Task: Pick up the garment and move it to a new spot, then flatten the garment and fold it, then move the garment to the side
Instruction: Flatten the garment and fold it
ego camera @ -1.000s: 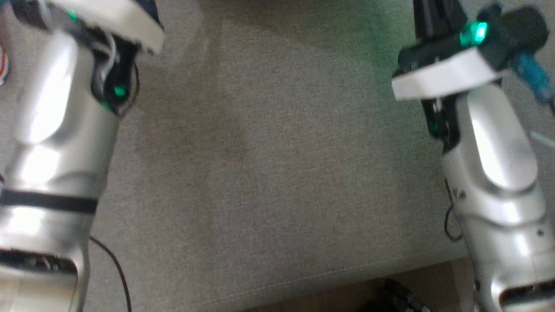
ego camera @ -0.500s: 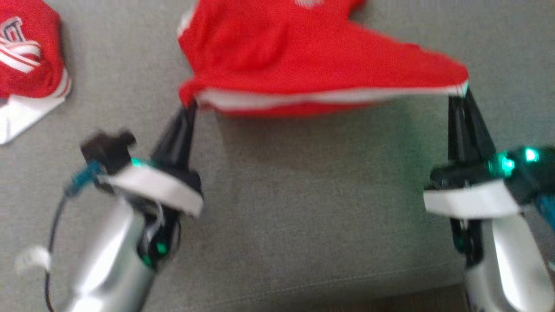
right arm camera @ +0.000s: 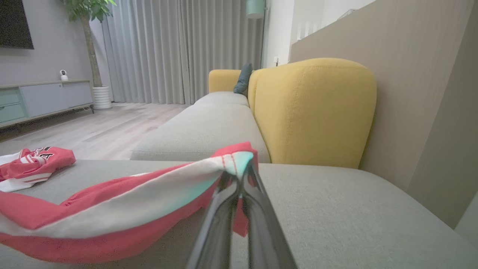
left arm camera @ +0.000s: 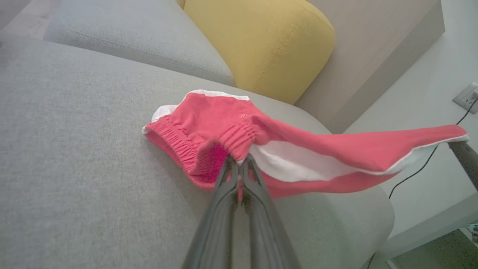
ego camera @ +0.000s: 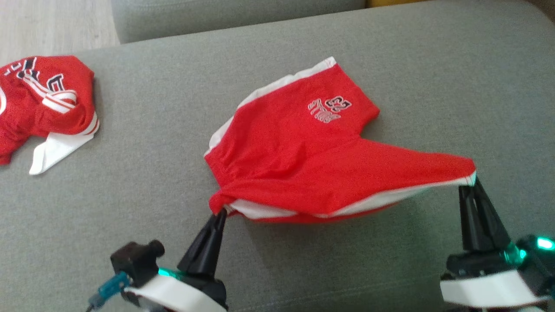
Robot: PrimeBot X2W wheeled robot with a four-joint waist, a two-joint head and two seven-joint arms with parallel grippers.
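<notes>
We note a red jersey lying well apart at the left edge of the grey sofa seat, with a yellow backrest beyond. The red shorts lie mid-seat, with the near edge lifted. The left fingers and right fingers are fully closed, each pinching one end of that edge. Since half a second ago the head camera has tilted up; both pinches are unchanged.

Through the head camera, my left gripper is two long, black, tapering fingers on a black base, backed by a flat white plate. Beside it is a small black block with a teal cable plug. My right gripper matches, with a green light glowing.
</notes>
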